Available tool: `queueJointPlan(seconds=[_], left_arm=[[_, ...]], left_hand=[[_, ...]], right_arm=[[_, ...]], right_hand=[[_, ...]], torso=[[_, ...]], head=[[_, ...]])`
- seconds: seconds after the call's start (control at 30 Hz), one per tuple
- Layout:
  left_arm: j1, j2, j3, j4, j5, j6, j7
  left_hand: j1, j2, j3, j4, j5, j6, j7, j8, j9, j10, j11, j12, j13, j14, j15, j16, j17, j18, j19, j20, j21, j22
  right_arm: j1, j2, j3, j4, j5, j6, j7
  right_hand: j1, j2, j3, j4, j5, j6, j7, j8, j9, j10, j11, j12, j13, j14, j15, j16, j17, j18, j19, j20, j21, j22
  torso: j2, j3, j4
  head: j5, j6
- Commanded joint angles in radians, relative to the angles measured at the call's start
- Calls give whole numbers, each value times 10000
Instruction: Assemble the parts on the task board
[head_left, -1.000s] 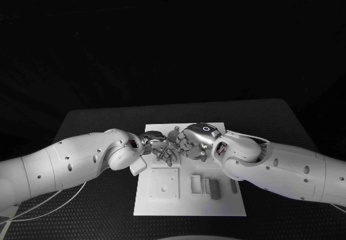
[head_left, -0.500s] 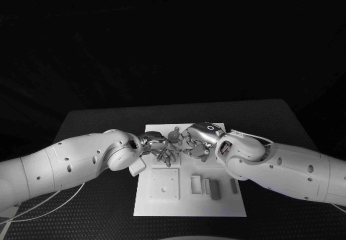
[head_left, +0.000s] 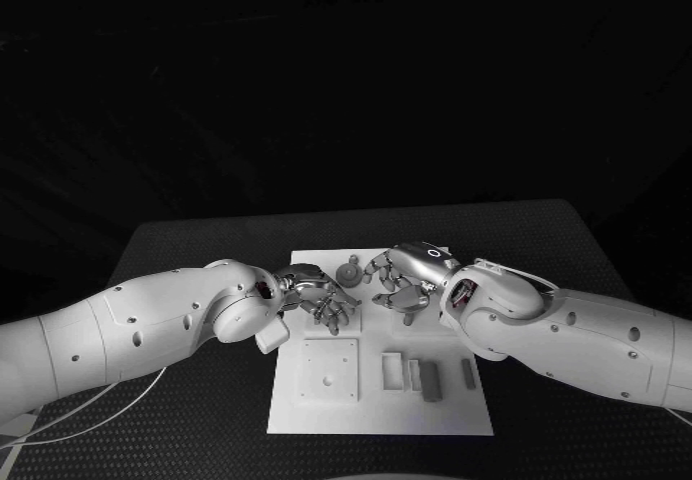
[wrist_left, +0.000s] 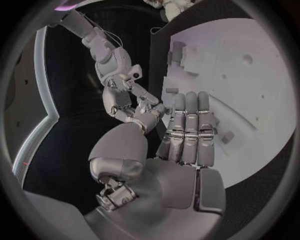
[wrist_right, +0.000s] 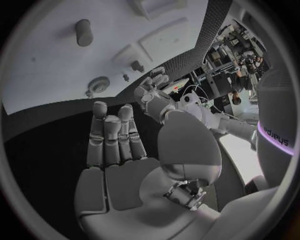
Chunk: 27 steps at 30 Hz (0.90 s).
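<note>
- task board (head_left: 378, 400) is lying flat on the black table (head_left: 188, 245), mid-table, near the robot
- left hand (head_left: 320, 293) is hovering over the board's far-left part, fingers apart and stretched out, holding nothing; left wrist view is showing its fingers (wrist_left: 187, 127) lying straight side by side over the white board (wrist_left: 250, 75), nothing in the palm
- right hand (head_left: 404, 275) is hovering over the board's far-right part, just beside the left hand, fingers spread and empty; right wrist view is showing its fingers (wrist_right: 112, 135) extended, nothing gripped
- both hands are facing each other across the board's far half, fingertips near but apart
- round knob part (head_left: 351, 271) is standing on the board's far edge area, between the two hands, touched by neither as far as I can tell; also showing in the right wrist view (wrist_right: 99, 84)
- square plate (head_left: 329, 367) with a small hole is sitting on the board's near-left part
- pale slotted block (head_left: 392, 369) is lying on the board right of the square plate
- darker bar (head_left: 430, 380) is lying just right of that block, lengthwise toward the robot
- thin bar (head_left: 467, 372) is lying near the board's right edge
- cylinder part (wrist_right: 84, 32) is standing upright on the board in the right wrist view, well apart from the hand
</note>
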<state>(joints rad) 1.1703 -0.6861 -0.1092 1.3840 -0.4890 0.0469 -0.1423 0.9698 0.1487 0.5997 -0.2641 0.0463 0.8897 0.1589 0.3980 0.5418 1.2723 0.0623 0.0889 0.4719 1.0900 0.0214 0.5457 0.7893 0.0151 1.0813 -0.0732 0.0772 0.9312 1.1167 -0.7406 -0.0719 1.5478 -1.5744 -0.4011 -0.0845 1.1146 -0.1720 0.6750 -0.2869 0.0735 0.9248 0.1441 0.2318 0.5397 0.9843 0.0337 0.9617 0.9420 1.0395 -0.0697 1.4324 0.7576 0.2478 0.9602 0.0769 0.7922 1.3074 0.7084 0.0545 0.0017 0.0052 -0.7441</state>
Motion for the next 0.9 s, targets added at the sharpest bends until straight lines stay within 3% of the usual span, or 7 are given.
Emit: queueJointPlan(seconds=[0.03,0.1,0.23,0.37,0.5,0.73,0.9], left_arm=[[6,-24,2,35,-668,19,210],[6,-50,2,69,-1008,13,367],[6,-76,2,111,-1386,23,595],[5,-131,3,211,-2034,-108,954],[5,-187,3,284,-2643,-206,1391],[6,-492,8,613,-3179,-308,1732],[8,-663,12,814,-3319,-314,1852]], left_hand=[[68,7,57,11,32,275,-211,39,24,78,-1,47,14,46,-10,-53,18,-47,58,-22,32,18],[72,7,64,10,32,275,-211,41,29,80,-1,47,16,48,-11,-54,21,-48,60,-23,33,19],[78,3,73,9,31,276,-212,45,36,85,-2,48,18,52,-12,-54,26,-49,63,-25,34,21],[89,-6,87,5,30,282,-215,55,50,96,-4,51,23,64,-15,-51,37,-51,70,-30,38,25],[98,-19,99,2,30,287,-218,66,66,111,-8,54,29,80,-21,-47,50,-53,84,-36,45,32],[121,-53,127,0,30,302,-230,91,106,145,-17,61,44,120,-37,-41,81,-54,111,-53,57,47],[132,-73,140,2,30,312,-236,104,126,164,-24,66,51,140,-45,-38,98,-55,125,-61,63,54]], right_arm=[[22,-62,4,-73,1850,-423,784],[33,-101,4,-139,2648,-330,957],[77,-136,3,-289,4376,-69,1195],[125,-169,3,-479,6011,482,1307],[157,-169,1,-613,7267,1270,1063],[178,-201,-1,-665,8954,2402,347],[180,-206,-4,-624,9696,2892,-126]], right_hand=[[-79,197,120,-11,19,2,20,38,3,-152,36,-542,-674,-128,-5,-472,-347,132,-258,110,-294,-23],[-41,293,164,-37,22,-7,65,70,7,-293,62,-1254,-1418,-86,38,-814,-615,139,-351,177,-469,-90],[-14,495,251,-43,21,-83,202,133,-3,27,327,-3996,-3956,196,286,-1040,-948,140,-264,173,-548,-60],[-110,862,185,-63,25,-222,274,133,-92,408,522,-5626,-5375,671,452,-1049,-1130,140,169,40,-517,-60],[-293,1158,147,-33,35,-285,316,143,-166,551,631,-6452,-6078,1302,542,-1000,-1232,140,771,-207,-414,-106],[-666,1613,105,104,30,-369,360,148,-255,789,682,-7079,-6669,1815,581,-963,-1297,140,1310,-412,-396,-187],[-839,1688,104,177,31,-377,365,173,-299,965,684,-7313,-6923,1968,583,-940,-1302,140,1497,-495,-416,-217]], torso=[[2,-2,3],[1,-2,2],[0,-1,4],[2,0,-2],[1,1,-1],[0,0,4],[-5,-3,11]], head=[[2,11],[11,27],[15,34],[16,53],[21,63],[8,71],[-21,86]])
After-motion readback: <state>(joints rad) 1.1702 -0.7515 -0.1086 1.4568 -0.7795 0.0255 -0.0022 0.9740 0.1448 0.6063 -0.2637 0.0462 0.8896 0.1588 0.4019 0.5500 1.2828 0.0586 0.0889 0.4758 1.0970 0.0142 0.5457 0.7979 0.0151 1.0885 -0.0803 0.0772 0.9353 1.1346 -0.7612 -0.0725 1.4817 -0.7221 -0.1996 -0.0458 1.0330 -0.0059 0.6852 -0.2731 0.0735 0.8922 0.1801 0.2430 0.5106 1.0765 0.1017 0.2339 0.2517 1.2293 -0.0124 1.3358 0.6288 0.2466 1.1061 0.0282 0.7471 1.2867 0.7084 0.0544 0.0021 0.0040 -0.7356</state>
